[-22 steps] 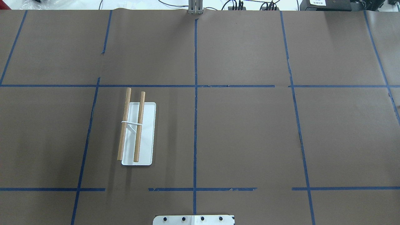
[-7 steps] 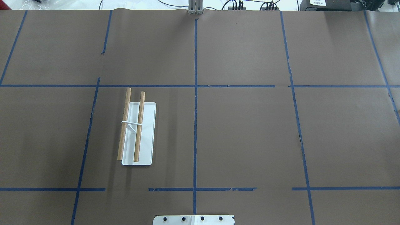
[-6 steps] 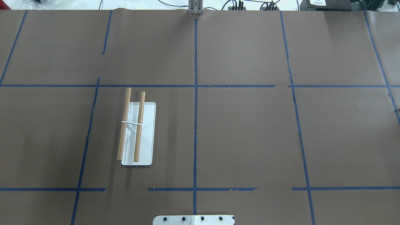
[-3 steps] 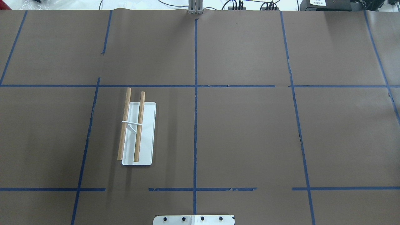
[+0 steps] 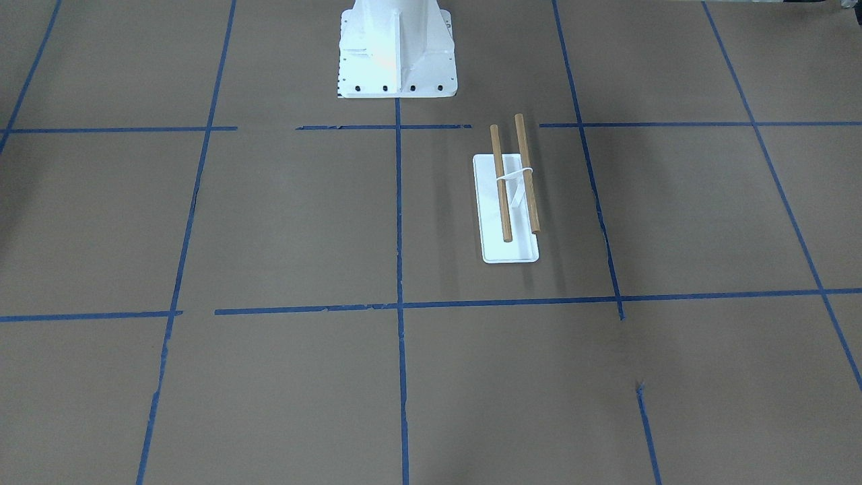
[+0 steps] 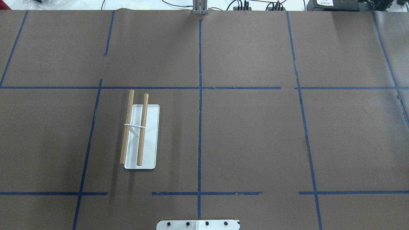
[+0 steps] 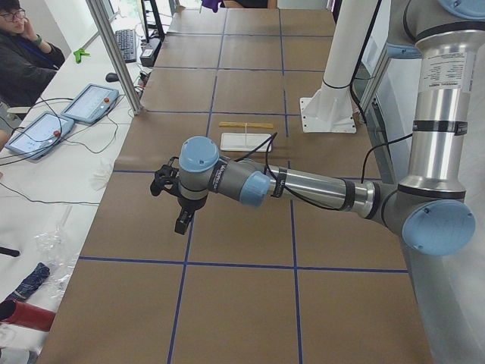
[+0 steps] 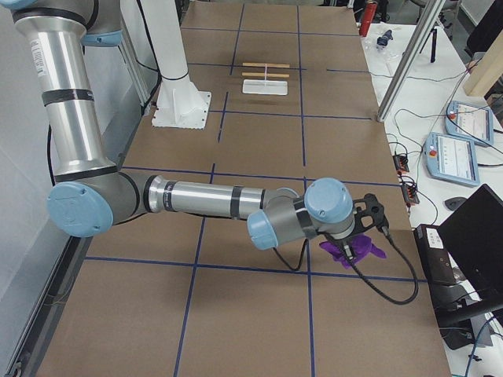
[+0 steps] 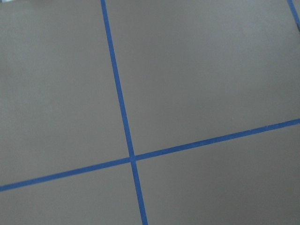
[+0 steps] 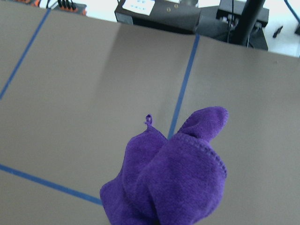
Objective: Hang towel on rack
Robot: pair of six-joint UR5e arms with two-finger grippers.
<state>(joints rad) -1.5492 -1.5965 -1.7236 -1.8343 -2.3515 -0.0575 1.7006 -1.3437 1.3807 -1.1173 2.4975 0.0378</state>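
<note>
- The rack (image 6: 150, 137) stands on the left half of the table (image 6: 255, 134), nearer the robot-side edge than the operator-side edge. Its two dowel rods lie parallel to the table ends.
- The purple towel (image 10: 173, 183) hangs bunched at the right gripper (image 8: 357, 236), above the right end toward the operator-side edge, well apart from the rack.
- Right gripper opening: nearly closed, on the towel.
- The left gripper (image 7: 180, 221) hangs above the left end, toward the operator-side edge. Opening: cannot tell.
- The white pedestal (image 5: 396, 54) sits mid-length at the robot-side edge, apart from the rack.
</note>
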